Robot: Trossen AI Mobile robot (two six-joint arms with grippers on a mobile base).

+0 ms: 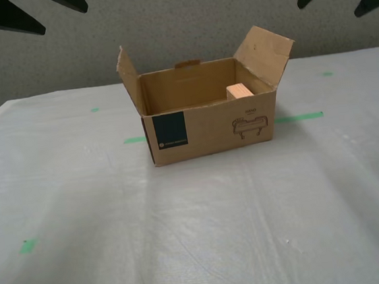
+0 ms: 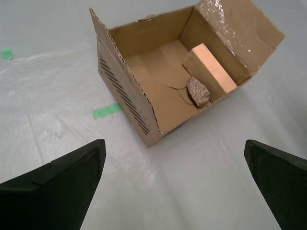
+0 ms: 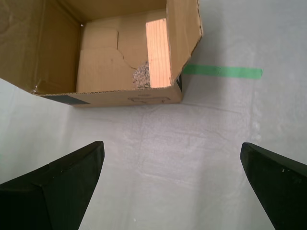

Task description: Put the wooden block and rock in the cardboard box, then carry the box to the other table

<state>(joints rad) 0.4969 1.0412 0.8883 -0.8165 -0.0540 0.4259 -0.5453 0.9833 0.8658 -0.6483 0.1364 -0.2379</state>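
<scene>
White-sheeted counter [image 1: 199, 236] with green tape marks [image 1: 298, 117], box [image 1: 206, 137] standing open on it. Block [image 2: 209, 67] and rock [image 2: 197, 91] inside, touching. First gripper [image 3: 172, 184] and second gripper [image 2: 175, 184] both spread wide, empty, short of box.

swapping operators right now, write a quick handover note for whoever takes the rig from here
My first tool: open, empty, held off the box.
My second tool: open, empty, also clear of the box.
The cardboard box stands on the table covered in a wrinkled white sheet, flaps up.
The wooden block and the rock are both inside, side by side at one end.
Done: both items loaded, and the box looks already set down on the sheet-covered table.
Left: likely nothing but confirming this is the destination table.
</scene>
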